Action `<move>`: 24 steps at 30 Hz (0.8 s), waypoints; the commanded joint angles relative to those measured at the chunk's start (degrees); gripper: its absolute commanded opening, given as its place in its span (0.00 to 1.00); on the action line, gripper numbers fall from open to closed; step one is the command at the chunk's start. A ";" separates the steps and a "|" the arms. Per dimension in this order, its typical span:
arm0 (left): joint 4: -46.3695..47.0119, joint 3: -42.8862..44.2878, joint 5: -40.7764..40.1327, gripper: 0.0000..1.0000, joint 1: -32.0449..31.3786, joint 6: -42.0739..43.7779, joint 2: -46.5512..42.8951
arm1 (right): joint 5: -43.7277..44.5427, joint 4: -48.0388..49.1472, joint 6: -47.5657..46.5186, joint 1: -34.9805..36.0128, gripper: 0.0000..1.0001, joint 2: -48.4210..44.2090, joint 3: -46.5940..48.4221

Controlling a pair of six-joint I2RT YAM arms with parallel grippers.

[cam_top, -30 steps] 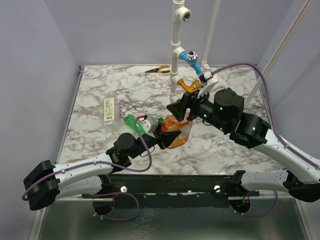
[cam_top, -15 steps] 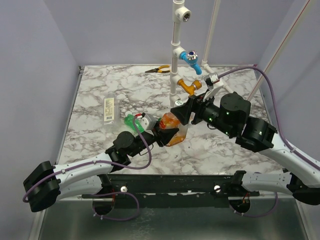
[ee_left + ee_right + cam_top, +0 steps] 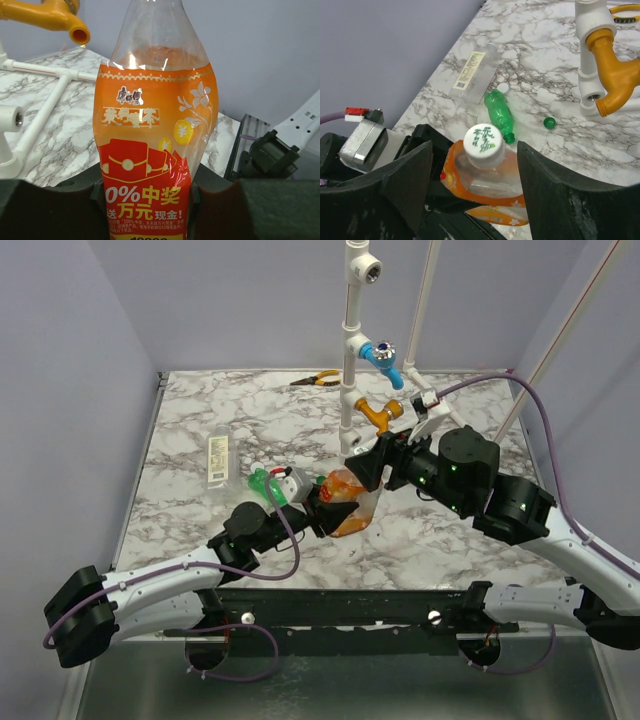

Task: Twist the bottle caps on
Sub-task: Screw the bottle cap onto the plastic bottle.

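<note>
**Orange bottle capped and held; right fingers open round the cap**

Held item: the left fingers pinch the orange bottle low on its printed label, near the middle of the worktop. Whether its base rests on the surface cannot be told.

Cap: a white printed cap sits on the neck. The right fingers are spread, one on each side of the cap and touching neither side. Thread seating cannot be judged from here.

Other items:
- The green bottle lies on its side just beside the left arm, its neck open.
- A green cap lies loose near that neck.
- A small white cap lies at the green bottle's far end.
- The clear bottle lies beyond, towards the left edge.

Risks (judgement):
- Closing off-centre would shove the cap sideways, then cross the thread or tip the bottle in its grip.
- The label looks slick, so twisting torque may spin the whole bottle between the pads instead of turning the cap.
- The wall looks thin, so a harder squeeze to stop that could dent it.

Room:
- The orange tap and the white pipe frame stand near the right wrist on its far side, so a wide roll there could clip them.
- The green bottle crowds the left side.
- The freest room lies towards the near right of the worktop.
- The pliers lie well apart at the far edge.
</note>
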 commanded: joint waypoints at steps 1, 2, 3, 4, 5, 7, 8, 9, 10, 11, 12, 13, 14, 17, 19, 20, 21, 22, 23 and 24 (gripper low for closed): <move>0.18 0.38 7.97 0.00 0.24 -0.44 -1.78 | 2.89 -1.36 0.17 0.30 0.73 1.86 2.24; 0.08 0.42 8.66 0.00 0.26 -0.70 -1.70 | 2.86 -0.95 0.11 0.35 0.73 1.86 2.26; -0.01 0.44 9.16 0.00 0.26 -1.00 -1.55 | 2.62 -0.34 -0.10 0.33 0.74 1.73 2.29; -0.01 0.47 9.64 0.00 0.25 -1.26 -1.44 | 2.09 0.16 -0.31 0.34 0.75 1.73 2.36; -0.01 0.54 9.91 0.00 0.25 -1.52 -1.25 | 1.63 0.42 -0.53 0.31 0.75 1.83 2.57; 0.07 0.73 10.18 0.00 0.24 -1.78 -0.83 | 0.14 0.81 -1.06 0.29 0.75 2.37 3.03; 0.08 0.88 10.20 0.00 0.26 -1.82 -0.63 | -0.90 0.88 -1.16 0.31 0.75 2.84 3.24; 0.14 1.03 10.26 0.00 0.26 -1.83 -0.40 | -1.59 0.78 -1.17 0.29 0.75 3.28 3.45; 0.24 1.19 10.33 0.00 0.26 -1.87 -0.10 | -2.46 0.72 -1.25 0.29 0.75 3.56 3.66; 0.29 1.40 10.29 0.00 0.25 -2.04 0.21 | -2.96 0.79 -1.29 0.29 0.75 3.79 3.66; 0.40 1.53 10.30 0.00 0.26 -2.16 0.43 | -3.25 0.69 -1.33 0.35 0.75 3.96 3.68; 0.57 1.62 10.31 0.00 0.26 -2.25 0.71 | -3.24 0.56 -1.28 0.32 0.75 4.06 3.63; 0.65 1.77 10.20 0.00 0.21 -2.33 0.87 | -3.24 0.68 -1.25 0.35 0.75 3.93 3.49; 1.28 1.44 9.69 0.00 0.35 -2.44 0.82 | -3.03 0.50 -1.25 0.29 0.75 3.65 3.20; 1.39 1.14 9.38 0.00 0.32 -2.48 0.47 | -2.54 0.40 -1.17 0.33 0.75 3.27 2.75; 1.39 0.96 9.12 0.00 0.34 -2.57 0.29 | -2.58 0.28 -1.18 0.29 0.75 3.19 2.64; 1.39 0.85 8.83 0.00 0.42 -2.68 0.22 | -2.73 0.11 -1.13 0.31 0.75 3.14 2.66; 1.48 0.81 8.72 0.00 0.51 -2.70 0.15 | -2.80 0.03 -1.03 0.34 0.75 3.25 2.65; 1.51 0.73 8.56 0.00 0.65 -2.85 0.07 | -2.86 -0.10 -0.92 0.29 0.74 3.24 2.61; 1.57 0.59 8.46 0.00 0.77 -2.97 0.09 | -2.89 -0.18 -0.81 0.29 0.74 3.25 2.56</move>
